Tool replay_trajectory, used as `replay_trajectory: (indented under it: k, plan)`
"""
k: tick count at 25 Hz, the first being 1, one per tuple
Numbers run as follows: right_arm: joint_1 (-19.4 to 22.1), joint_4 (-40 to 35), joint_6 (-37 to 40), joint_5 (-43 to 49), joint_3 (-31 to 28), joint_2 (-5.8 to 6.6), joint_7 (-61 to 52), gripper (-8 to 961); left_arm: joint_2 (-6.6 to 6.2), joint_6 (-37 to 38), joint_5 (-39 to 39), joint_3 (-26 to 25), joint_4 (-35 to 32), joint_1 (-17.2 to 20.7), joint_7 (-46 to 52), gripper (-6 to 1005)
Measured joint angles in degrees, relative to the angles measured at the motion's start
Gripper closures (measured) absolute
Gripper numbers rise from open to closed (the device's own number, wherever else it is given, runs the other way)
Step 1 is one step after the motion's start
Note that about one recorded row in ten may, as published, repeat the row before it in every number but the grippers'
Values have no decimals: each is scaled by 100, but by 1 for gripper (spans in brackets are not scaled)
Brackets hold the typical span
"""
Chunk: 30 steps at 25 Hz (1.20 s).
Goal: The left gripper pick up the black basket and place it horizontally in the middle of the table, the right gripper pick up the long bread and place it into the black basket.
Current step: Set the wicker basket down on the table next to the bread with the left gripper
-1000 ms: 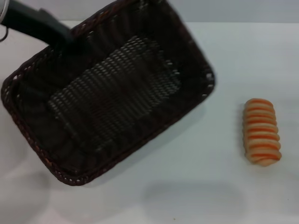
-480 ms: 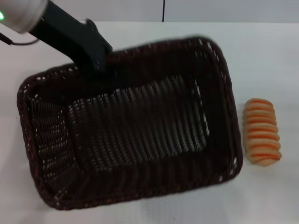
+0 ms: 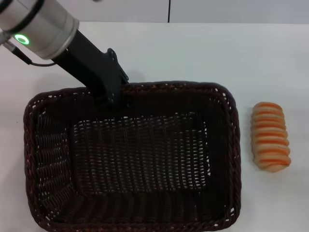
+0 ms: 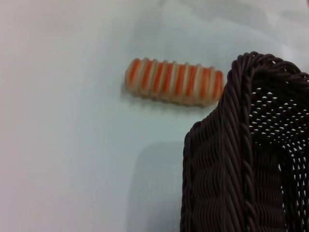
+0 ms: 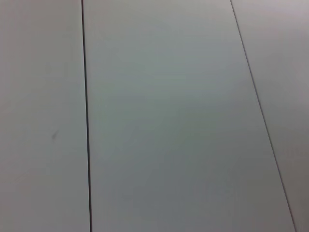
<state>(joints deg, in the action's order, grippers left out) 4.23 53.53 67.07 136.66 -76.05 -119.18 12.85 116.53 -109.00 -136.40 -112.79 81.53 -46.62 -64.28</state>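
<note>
The black basket (image 3: 234,145) is held above the white table, long side across, and fills the middle and left of the head view. My left gripper (image 3: 112,99), on its black link below the silver arm with the green ring, is shut on the basket's far rim; its fingertips are hidden by the weave. The long bread (image 3: 270,136), tan with orange stripes, lies on the table just right of the basket and apart from it. The left wrist view shows the basket's rim (image 4: 244,145) and the bread (image 4: 174,82) beyond it. My right gripper is out of view.
A wall panel seam (image 3: 169,10) runs behind the table's far edge. The right wrist view shows only pale flat panels with two thin dark seams (image 5: 87,121).
My left gripper has swung the basket from a tilted, diagonal pose at the upper left down to crosswise at the middle. The bread has not moved.
</note>
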Motion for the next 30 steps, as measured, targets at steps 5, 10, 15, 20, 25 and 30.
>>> replay_trajectory:
  k: [5,10,15,20,25,30]
  plan:
    - [0,41,2,9,8,0,-2,407,162,278,-478,139,-20,80,-150,853]
    - [18,69,7,19,11,0,-2,408,159,425,-454,173,-170,90,-222,855]
    - [17,70,8,24,-1,7,-2,409,168,758,-437,298,-125,172,-265,767]
    - [9,78,8,31,-14,9,-2,410,169,965,-266,262,-99,185,-323,679]
    - [14,79,8,36,-23,9,-2,410,150,993,99,240,31,259,-477,437]
    - [17,78,8,34,-8,9,-2,411,154,1173,316,5,222,385,-537,385]
